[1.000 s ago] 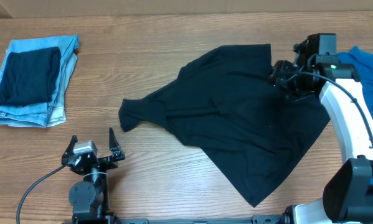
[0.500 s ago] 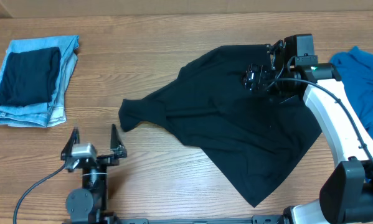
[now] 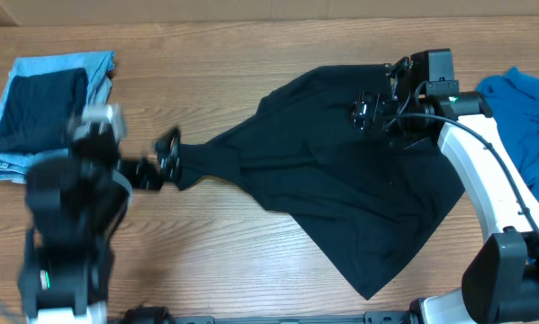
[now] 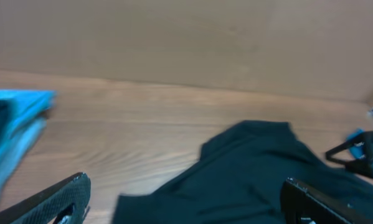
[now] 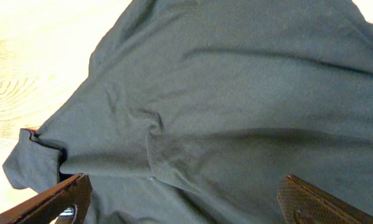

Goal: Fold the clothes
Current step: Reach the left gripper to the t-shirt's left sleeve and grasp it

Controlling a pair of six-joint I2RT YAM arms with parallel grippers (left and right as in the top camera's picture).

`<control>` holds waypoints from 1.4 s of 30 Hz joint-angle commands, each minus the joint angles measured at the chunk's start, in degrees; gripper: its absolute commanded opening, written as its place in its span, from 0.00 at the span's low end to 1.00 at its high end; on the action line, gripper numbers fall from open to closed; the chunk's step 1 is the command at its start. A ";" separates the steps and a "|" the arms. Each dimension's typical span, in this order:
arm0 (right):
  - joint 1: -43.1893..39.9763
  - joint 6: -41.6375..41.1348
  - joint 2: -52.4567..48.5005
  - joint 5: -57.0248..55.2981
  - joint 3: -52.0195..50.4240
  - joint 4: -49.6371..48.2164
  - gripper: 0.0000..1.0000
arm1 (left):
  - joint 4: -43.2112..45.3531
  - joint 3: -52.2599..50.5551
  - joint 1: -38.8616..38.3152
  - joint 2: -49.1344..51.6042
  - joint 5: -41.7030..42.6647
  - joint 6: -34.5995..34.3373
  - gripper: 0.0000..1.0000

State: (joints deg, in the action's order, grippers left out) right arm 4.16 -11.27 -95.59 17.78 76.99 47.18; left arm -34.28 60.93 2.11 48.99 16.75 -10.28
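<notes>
The clothes, a black T-shirt [image 3: 341, 171], lie crumpled and spread across the middle of the wooden table. Its left corner points toward my left gripper [image 3: 158, 160], which is motion-blurred and open right beside that corner. In the left wrist view the open left gripper [image 4: 186, 208] hangs above the shirt's [image 4: 254, 168] left part with nothing between its fingers. My right gripper [image 3: 370, 112] hovers open over the shirt's upper right area. In the right wrist view the right gripper [image 5: 186, 205] is spread wide above wrinkled black fabric [image 5: 236, 93].
Folded light-blue jeans [image 3: 87, 108] with a dark cloth on top lie at the far left. A bright blue garment [image 3: 521, 99] sits at the right edge behind the right arm [image 3: 485, 171]. Bare wood runs along the front.
My left arm has swung from the front edge up to the shirt's left corner. My right gripper moved left over the shirt and opened wide, then stayed put.
</notes>
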 commanded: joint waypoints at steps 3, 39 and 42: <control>-0.15 0.42 1.29 0.31 -0.17 -0.24 1.00 | -1.88 11.28 -1.40 22.62 25.90 -1.07 1.00; -0.15 0.42 1.29 0.33 -0.17 -0.24 1.00 | -16.76 6.64 -10.75 51.43 -11.08 -27.50 0.95; -0.15 0.42 1.29 0.31 -0.17 -0.24 1.00 | -15.37 6.62 -10.75 54.31 -10.51 -28.35 0.95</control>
State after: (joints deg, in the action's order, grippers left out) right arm 4.16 -11.25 -95.59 17.78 76.90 47.22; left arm -50.70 67.83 -8.40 100.68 6.39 -35.51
